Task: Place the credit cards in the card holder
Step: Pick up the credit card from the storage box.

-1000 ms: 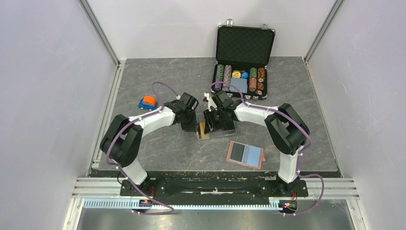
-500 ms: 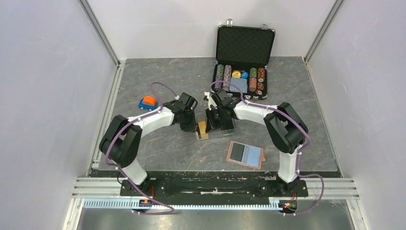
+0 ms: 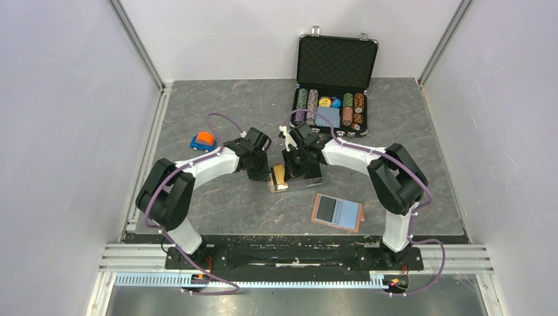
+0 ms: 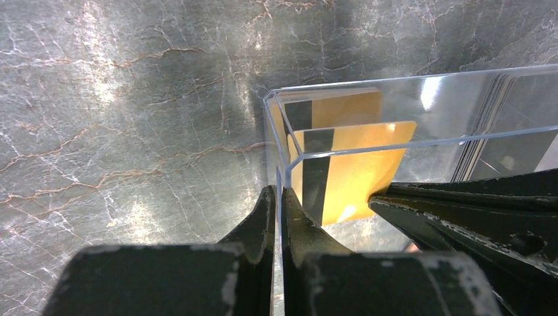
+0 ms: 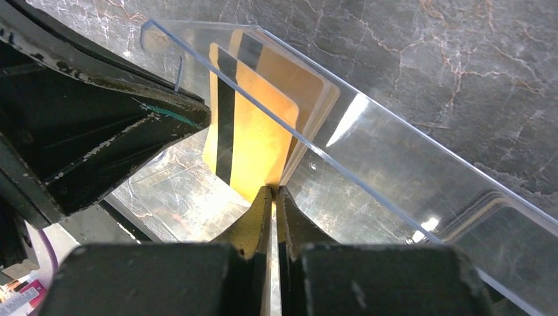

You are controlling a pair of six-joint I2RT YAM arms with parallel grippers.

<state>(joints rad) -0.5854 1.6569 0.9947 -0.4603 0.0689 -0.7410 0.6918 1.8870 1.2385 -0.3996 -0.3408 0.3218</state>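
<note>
A gold credit card [image 5: 253, 131] with a black stripe stands tilted at the left end of a clear plastic box [image 5: 395, 178]. My right gripper [image 5: 272, 192] is shut on that card's lower edge. The gold card's reflection shows in the box wall behind it, and more cards [image 4: 490, 125] stack at the box's far end. My left gripper [image 4: 279, 197] is shut on the end wall of the clear box [image 4: 395, 82]. From above, both grippers [image 3: 263, 172] [image 3: 294, 170] meet over the gold card [image 3: 279, 175]. The card holder [image 3: 338, 212] lies open, blue inside, to the front right.
An open black poker-chip case [image 3: 332, 79] sits at the back. A small blue and orange toy car [image 3: 203, 140] rests to the left. The left arm's fingers [image 5: 99, 138] crowd close beside the held card.
My right gripper has closed on the gold card, and the card now stands raised and brighter at the box's left end. The left gripper has kept its hold on the box.
</note>
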